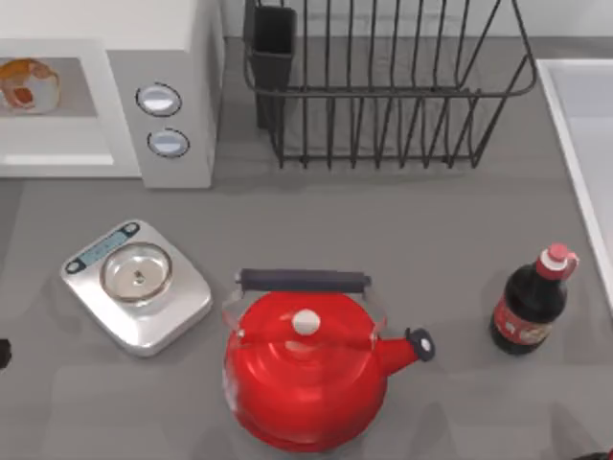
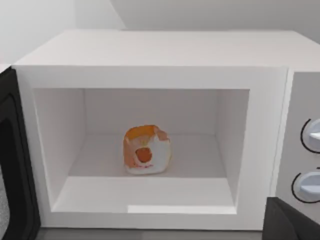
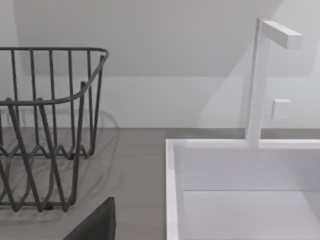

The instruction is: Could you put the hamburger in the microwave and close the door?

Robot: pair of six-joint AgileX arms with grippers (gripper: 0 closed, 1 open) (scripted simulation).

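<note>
Red kettle [image 1: 305, 369] sits closest, at 6 o'clock on the table. A silver scale [image 1: 137, 285] is at 8 o'clock and a dark bottle [image 1: 530, 305] at 4 o'clock. Farther back, a wire rack [image 1: 383, 86] stands at 12 o'clock. The microwave [image 1: 163, 86] is at 10 o'clock.

The hamburger [image 2: 146, 151] lies inside it, in the middle of the floor, well back from the front lip. So the job left is the door [image 2: 12, 165], which hangs open on the hinge side.

The left gripper [image 2: 290, 222] waits in front of the microwave, and I cannot tell if it is open or closed. It should go around to the door's outer face, press near the free edge, and swing it slowly until it sits flat. It should stay above the scale.

The right gripper [image 3: 95, 225] is parked by the sink [image 3: 172, 190], and I cannot tell its state either.
</note>
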